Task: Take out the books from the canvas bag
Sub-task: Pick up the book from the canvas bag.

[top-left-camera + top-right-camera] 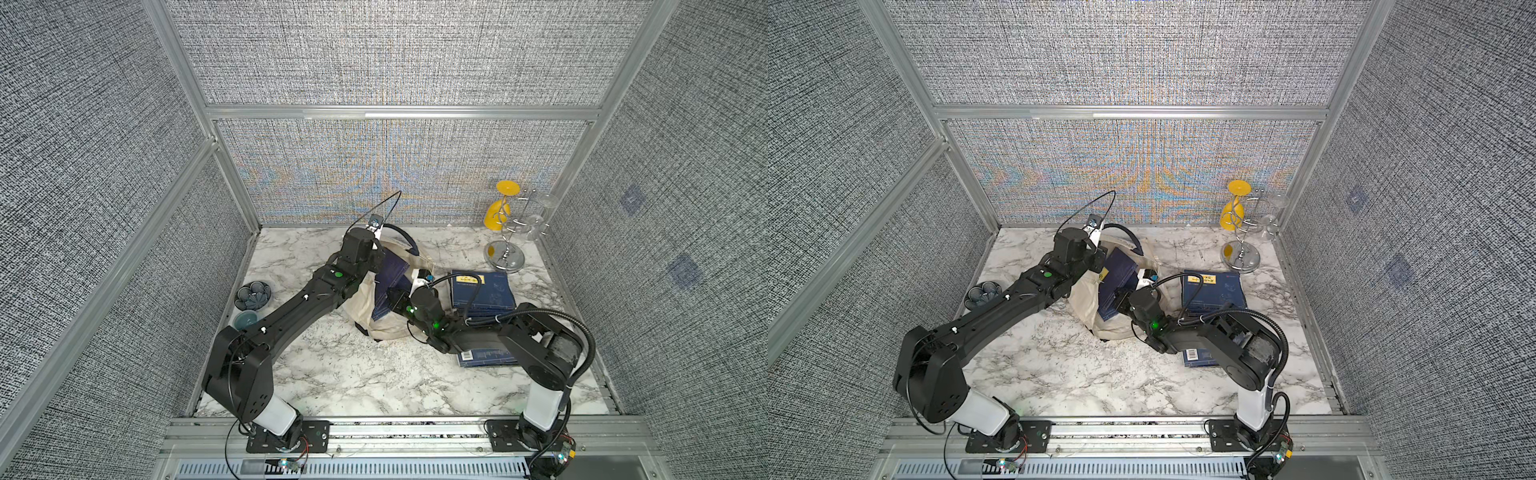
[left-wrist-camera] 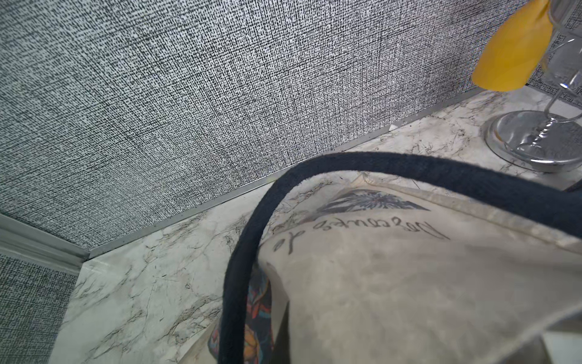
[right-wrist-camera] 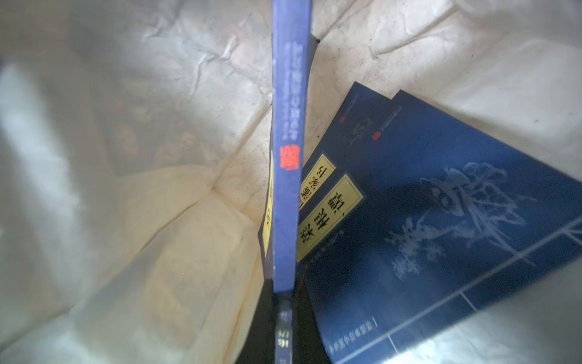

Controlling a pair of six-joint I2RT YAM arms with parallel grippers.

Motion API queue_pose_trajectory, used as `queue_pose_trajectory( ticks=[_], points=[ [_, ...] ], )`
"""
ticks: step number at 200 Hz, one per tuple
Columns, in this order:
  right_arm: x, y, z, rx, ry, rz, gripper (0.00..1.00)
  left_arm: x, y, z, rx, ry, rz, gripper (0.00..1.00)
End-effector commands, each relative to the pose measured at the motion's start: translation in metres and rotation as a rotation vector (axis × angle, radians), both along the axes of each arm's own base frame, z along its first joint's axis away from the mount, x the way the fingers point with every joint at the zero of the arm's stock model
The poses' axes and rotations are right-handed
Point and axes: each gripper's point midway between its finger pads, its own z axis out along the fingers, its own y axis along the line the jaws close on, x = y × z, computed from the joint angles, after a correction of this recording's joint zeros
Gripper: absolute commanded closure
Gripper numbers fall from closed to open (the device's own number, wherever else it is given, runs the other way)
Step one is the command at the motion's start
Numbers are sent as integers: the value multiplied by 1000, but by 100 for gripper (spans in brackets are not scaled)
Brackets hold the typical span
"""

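- The right gripper (image 3: 283,304) is clamped on a book (image 3: 286,157) by its edge, inside the canvas bag (image 1: 359,305) at the middle of the worktop (image 1: 332,374).
- The left gripper (image 1: 376,255) is clenched, apparently on the bag's 12 o'clock rim.
- The thin book could be twisted loose if it is snagged on the fabric.
- Two books (image 3: 425,227) inside are shown best by the right wrist view; the removed stack (image 1: 482,291) at 3 o'clock is shown only in the top views.

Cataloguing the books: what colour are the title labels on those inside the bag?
Yellow with dark characters; title labels show best in the right wrist view.
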Motion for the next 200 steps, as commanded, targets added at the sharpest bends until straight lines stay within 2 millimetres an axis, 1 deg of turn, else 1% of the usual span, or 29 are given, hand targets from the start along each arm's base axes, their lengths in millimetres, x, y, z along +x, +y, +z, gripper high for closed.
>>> queue_pose_trajectory(
  ticks=[1, 58, 84, 104, 140, 164, 182, 200],
  points=[
    [-7, 4, 31, 19, -115, 64, 100, 3, 5, -5, -3, 24, 21, 100],
    [-33, -5, 56, 16, -181, 171, 100, 12, 15, -11, -9, 53, 56, 100],
    [-41, -19, 61, 16, -191, 178, 100, 15, 18, -10, -17, 56, 66, 100],
    [-47, -30, 70, 23, -214, 187, 100, 17, 21, -13, -18, 66, 74, 100],
    [-59, -52, 95, 18, -279, 179, 100, 22, 25, -19, -13, 86, 89, 100],
    [-69, -69, 115, 16, -332, 164, 100, 25, 29, -22, -10, 91, 99, 100],
    [-79, -81, 133, 9, -375, 155, 100, 27, 31, -25, -12, 99, 102, 100],
    [-84, -97, 142, -18, -380, 111, 100, 29, 31, -28, -13, 109, 103, 100]
  ],
)
